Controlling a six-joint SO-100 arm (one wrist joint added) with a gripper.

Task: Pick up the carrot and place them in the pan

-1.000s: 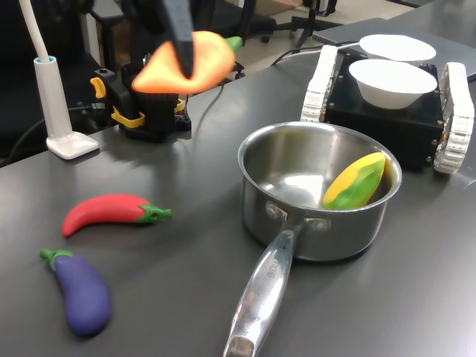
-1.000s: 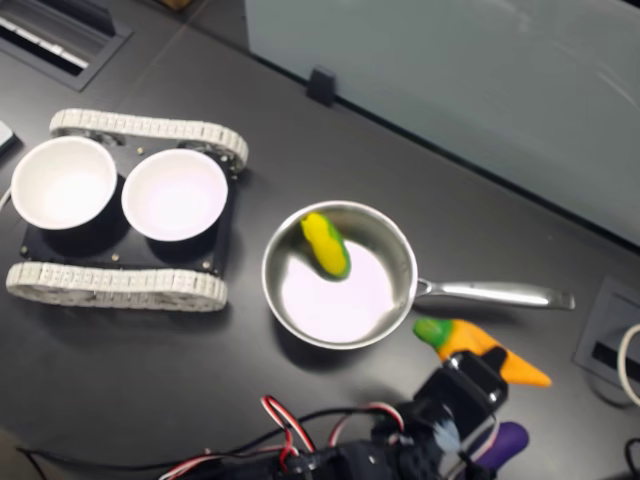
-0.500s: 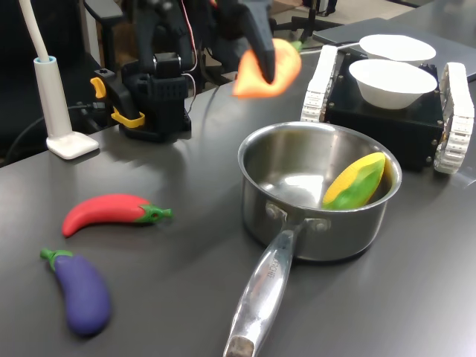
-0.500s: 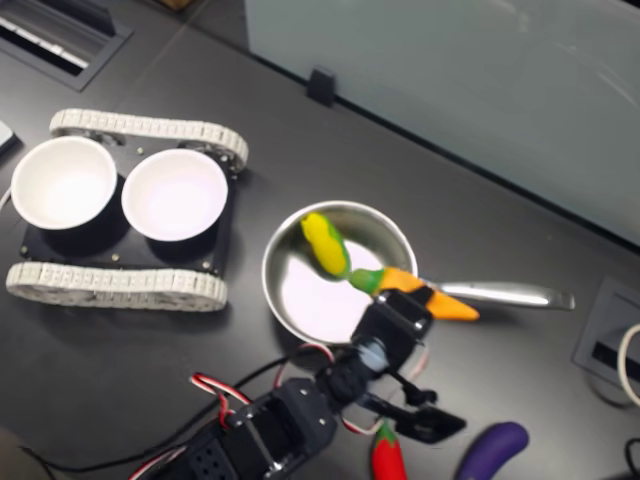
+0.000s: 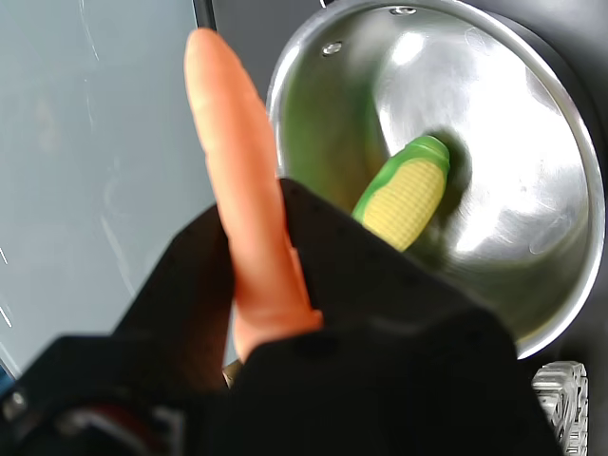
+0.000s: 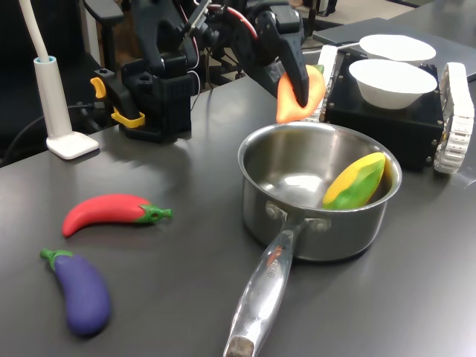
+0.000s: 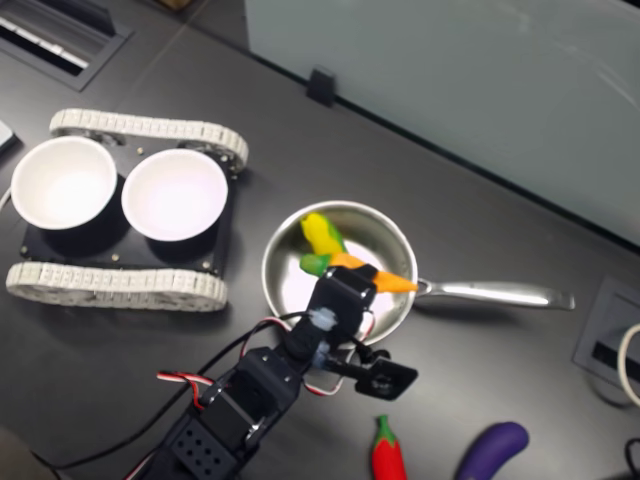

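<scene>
The orange carrot [image 6: 287, 108] hangs in the air over the far rim of the steel pan [image 6: 327, 232], with my gripper [image 6: 296, 83] shut on it. In the second exterior view the carrot [image 7: 393, 282] lies level above the pan [image 7: 296, 300], green top toward the corn, held by the gripper [image 7: 349, 277]. The wrist view shows the carrot [image 5: 234, 142] pinched between the black fingers [image 5: 361, 275], its tip sticking out beside the pan [image 5: 518, 104]. A yellow-green corn cob [image 6: 357, 181] leans inside the pan.
The pan's long handle [image 6: 262, 297] points toward the first exterior view's bottom. A red chili [image 6: 111, 212] and a purple eggplant [image 6: 82, 294] lie at the first exterior view's left. Two white bowls [image 6: 392, 82] sit on a tracked black base behind the pan. A white lamp base [image 6: 68, 143] stands far left.
The arm has swung the carrot from beside the pan's handle to above the pan's opening, toward the first exterior view's right, and lowered it a little. The grip stays shut.
</scene>
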